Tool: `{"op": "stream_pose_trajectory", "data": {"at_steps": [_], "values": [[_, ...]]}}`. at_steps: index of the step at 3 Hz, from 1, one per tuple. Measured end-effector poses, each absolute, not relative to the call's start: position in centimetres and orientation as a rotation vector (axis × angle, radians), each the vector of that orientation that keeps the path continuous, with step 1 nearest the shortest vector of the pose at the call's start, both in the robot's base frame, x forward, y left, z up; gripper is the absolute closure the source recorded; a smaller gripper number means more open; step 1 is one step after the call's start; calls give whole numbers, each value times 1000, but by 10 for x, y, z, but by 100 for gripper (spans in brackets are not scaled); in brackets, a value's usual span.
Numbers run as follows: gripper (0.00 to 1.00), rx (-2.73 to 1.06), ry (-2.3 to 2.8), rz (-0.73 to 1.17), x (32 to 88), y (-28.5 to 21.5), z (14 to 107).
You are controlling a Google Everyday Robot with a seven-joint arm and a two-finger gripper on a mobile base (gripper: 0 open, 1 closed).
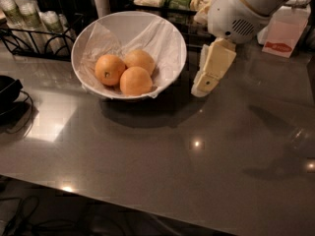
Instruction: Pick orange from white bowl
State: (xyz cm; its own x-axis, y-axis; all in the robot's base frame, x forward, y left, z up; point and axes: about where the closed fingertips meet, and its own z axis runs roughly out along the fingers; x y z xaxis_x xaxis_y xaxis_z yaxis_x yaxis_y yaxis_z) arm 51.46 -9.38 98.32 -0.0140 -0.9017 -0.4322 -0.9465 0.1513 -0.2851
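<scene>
Glossy grey bench, dimly lit.
On it: white bowl, wire rack at the back, pink box at the far corner; the claw hangs just beside the bowl.

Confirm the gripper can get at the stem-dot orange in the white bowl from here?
Probably yes, from above. The gripper hangs right of the white bowl, outside its rim; nothing covers the bowl. The orange lies at the left, two other oranges between it and the gripper, so reach over them.
</scene>
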Motion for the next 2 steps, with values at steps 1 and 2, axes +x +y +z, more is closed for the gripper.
{"op": "stream_pose_trajectory", "data": {"at_steps": [1, 2], "values": [[0, -1730, 1841, 219, 543, -54, 981], [0, -1708, 1794, 295, 558, -30, 981]]}}
